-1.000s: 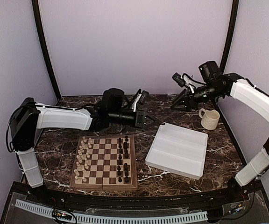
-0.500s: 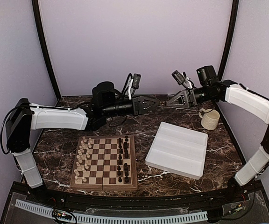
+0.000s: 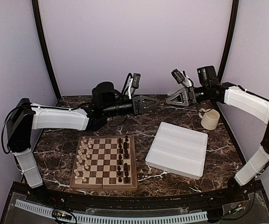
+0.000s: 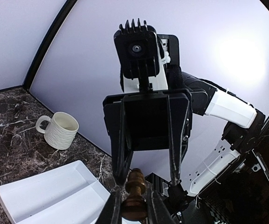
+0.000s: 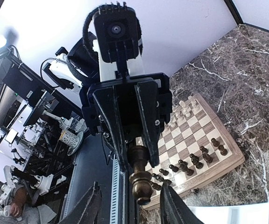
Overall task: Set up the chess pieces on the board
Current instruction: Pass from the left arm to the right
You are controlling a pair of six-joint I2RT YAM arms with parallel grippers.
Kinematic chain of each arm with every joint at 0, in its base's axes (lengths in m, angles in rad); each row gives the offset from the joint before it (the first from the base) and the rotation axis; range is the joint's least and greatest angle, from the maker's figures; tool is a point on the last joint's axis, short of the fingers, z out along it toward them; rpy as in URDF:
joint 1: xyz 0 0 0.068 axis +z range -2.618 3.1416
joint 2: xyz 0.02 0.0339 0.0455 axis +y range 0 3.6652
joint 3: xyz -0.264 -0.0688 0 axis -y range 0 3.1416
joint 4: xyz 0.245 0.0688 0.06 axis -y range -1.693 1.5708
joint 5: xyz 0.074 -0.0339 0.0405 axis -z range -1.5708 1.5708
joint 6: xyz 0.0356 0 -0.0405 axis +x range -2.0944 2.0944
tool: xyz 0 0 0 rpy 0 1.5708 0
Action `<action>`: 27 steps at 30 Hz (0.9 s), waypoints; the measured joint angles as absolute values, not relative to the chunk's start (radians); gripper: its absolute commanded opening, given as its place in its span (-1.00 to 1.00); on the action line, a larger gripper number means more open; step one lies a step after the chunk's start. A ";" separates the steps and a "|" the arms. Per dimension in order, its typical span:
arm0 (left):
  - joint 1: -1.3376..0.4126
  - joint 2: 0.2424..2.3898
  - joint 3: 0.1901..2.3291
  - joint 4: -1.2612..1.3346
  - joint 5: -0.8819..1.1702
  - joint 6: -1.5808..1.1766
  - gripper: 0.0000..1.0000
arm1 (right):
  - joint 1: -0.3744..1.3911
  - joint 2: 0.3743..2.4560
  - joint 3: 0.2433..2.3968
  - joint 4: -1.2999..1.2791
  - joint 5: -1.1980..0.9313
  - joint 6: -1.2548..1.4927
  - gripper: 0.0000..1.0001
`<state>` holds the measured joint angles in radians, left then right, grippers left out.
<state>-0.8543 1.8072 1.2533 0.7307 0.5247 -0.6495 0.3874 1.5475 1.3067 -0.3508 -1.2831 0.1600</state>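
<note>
My left gripper point(image 3: 155, 102) is shut on a dark brown chess piece point(image 4: 135, 207) and holds it level in the air above the back of the table. My right gripper point(image 3: 170, 99) faces it tip to tip and is open. In the right wrist view my right gripper point(image 5: 129, 185) has its fingers spread on either side of the piece's point(image 5: 140, 179) head without touching it. The board point(image 3: 104, 186) lies at front left, with cream pieces point(image 3: 82, 161) along its left side and dark pieces point(image 3: 123, 158) along its right.
A white tray point(image 3: 177, 149) lies right of the board. A cream mug point(image 3: 209, 119) stands behind the tray at the right wall. The board also shows in the right wrist view point(image 5: 197, 126), far below the grippers.
Both grippers have risen and swung toward each other from lower, downward-tilted poses. Their tips now meet in mid-air. In the last half second they barely moved.
</note>
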 measured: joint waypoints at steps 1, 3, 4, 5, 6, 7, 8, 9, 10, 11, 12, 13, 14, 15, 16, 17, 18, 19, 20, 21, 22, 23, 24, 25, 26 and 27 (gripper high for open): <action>-0.854 1.812 1.254 0.731 0.528 -0.652 -0.74 | 0.388 1.549 1.307 -0.342 -1.283 0.168 -0.19; -0.854 1.820 1.254 0.731 0.534 -0.659 -0.74 | 0.390 1.554 1.307 -0.332 -1.285 0.176 -0.25; -0.854 1.825 1.254 0.731 0.536 -0.661 -0.74 | 0.391 1.557 1.307 -0.329 -1.285 0.181 -0.30; -0.854 1.830 1.254 0.731 0.538 -0.664 -0.74 | 0.393 1.561 1.307 -0.327 -1.284 0.183 -0.32; -0.854 1.834 1.254 0.733 0.540 -0.667 -0.74 | 0.394 1.565 1.307 -0.327 -1.283 0.187 -0.33; -0.854 1.836 1.255 0.733 0.541 -0.667 -0.74 | 0.394 1.568 1.307 -0.327 -1.283 0.191 -0.34; -0.854 1.838 1.256 0.733 0.542 -0.669 -0.74 | 0.395 1.571 1.307 -0.326 -1.283 0.193 -0.36; -0.854 1.839 1.256 0.734 0.543 -0.670 -0.74 | 0.395 1.573 1.307 -0.324 -1.283 0.194 -0.37; -0.854 1.839 1.256 0.735 0.544 -0.671 -0.74 | 0.396 1.573 1.307 -0.324 -1.282 0.196 -0.37; -0.854 1.839 1.256 0.735 0.544 -0.671 -0.73 | 0.396 1.573 1.307 -0.322 -1.282 0.196 -0.37; -0.854 1.839 1.256 0.737 0.545 -0.671 -0.73 | 0.397 1.573 1.307 -0.321 -1.282 0.197 -0.37; -0.854 1.839 1.257 0.738 0.545 -0.672 -0.73 | 0.397 1.573 1.307 -0.320 -1.282 0.196 -0.37; -0.854 1.840 1.257 0.739 0.545 -0.672 -0.73 | 0.398 1.573 1.307 -0.320 -1.280 0.196 -0.35; -0.854 1.840 1.258 0.740 0.544 -0.674 -0.73 | 0.399 1.573 1.307 -0.321 -1.277 0.192 -0.34; -0.854 1.841 1.258 0.740 0.544 -0.675 -0.73 | 0.400 1.573 1.307 -0.321 -1.275 0.191 -0.33; -0.854 1.841 1.258 0.741 0.543 -0.675 -0.73 | 0.400 1.573 1.307 -0.323 -1.272 0.187 -0.33; -0.854 1.842 1.258 0.745 0.542 -0.677 -0.73 | 0.400 1.573 1.307 -0.324 -1.267 0.183 -0.33; -0.854 1.843 1.258 0.747 0.542 -0.678 -0.73 | 0.400 1.573 1.307 -0.324 -1.263 0.180 -0.34; -0.854 1.844 1.258 0.750 0.541 -0.678 -0.73 | 0.401 1.573 1.307 -0.327 -1.259 0.176 -0.33; -0.854 1.845 1.258 0.752 0.540 -0.678 -0.73 | 0.401 1.573 1.307 -0.331 -1.257 0.173 -0.33; -0.854 1.845 1.258 0.754 0.539 -0.678 -0.73 | 0.401 1.573 1.307 -0.333 -1.255 0.170 -0.33; -0.854 1.845 1.258 0.756 0.537 -0.678 -0.73 | 0.401 1.573 1.307 -0.337 -1.252 0.166 -0.34; -0.854 1.845 1.258 0.756 0.536 -0.678 -0.73 | 0.401 1.573 1.307 -0.339 -1.250 0.164 -0.36; -0.854 1.845 1.258 0.759 0.532 -0.679 -0.73 | 0.401 1.573 1.307 -0.340 -1.245 0.162 -0.39; -0.854 1.845 1.258 0.762 0.529 -0.679 -0.73 | 0.401 1.573 1.307 -0.342 -1.240 0.158 -0.45; -0.854 1.845 1.258 0.764 0.526 -0.680 -0.73 | 0.401 1.573 1.307 -0.344 -1.237 0.154 -0.51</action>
